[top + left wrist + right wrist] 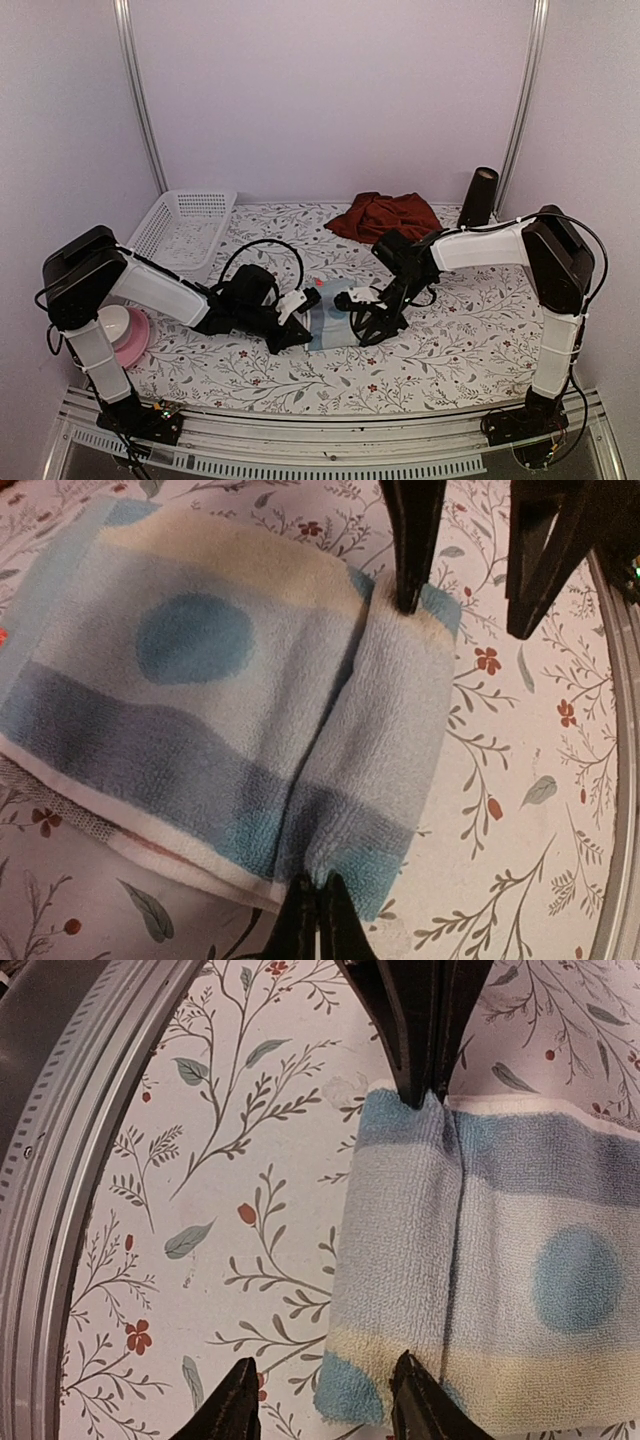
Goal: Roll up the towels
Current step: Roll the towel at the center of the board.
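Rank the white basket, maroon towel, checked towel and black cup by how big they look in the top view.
1. white basket
2. maroon towel
3. checked towel, folded and partly covered, so only narrowly ahead of the next
4. black cup

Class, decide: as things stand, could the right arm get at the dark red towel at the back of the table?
Probably yes. Bare table lies between its tool and the red towel; the black cylinder stands off to the side.

Soft, even, violet-tinted light; shadows on the bench (470, 335) are faint. Overhead view slightly soft, wrist views sharper.
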`<action>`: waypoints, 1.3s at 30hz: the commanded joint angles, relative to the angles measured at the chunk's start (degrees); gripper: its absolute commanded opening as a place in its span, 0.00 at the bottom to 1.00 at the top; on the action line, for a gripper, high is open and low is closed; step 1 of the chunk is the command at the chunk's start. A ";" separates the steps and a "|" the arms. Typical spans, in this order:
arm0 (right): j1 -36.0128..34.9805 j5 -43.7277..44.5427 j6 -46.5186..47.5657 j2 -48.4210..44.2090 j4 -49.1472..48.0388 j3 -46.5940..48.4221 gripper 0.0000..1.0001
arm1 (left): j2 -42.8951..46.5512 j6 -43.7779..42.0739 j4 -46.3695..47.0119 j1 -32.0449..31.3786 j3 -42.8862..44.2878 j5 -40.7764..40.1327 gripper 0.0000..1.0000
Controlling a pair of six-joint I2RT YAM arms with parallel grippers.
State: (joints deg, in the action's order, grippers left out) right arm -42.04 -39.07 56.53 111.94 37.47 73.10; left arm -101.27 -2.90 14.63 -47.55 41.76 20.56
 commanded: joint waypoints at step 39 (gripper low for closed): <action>-2.30 -3.46 4.73 8.00 13.62 5.72 0.07 | 15.37 -16.46 11.02 -11.30 -11.89 -9.59 0.49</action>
State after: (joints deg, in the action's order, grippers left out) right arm -44.82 -37.60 58.11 117.69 41.21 76.99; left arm -85.89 -15.53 22.39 -57.23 30.61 14.22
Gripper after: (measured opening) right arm 0.076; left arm 0.502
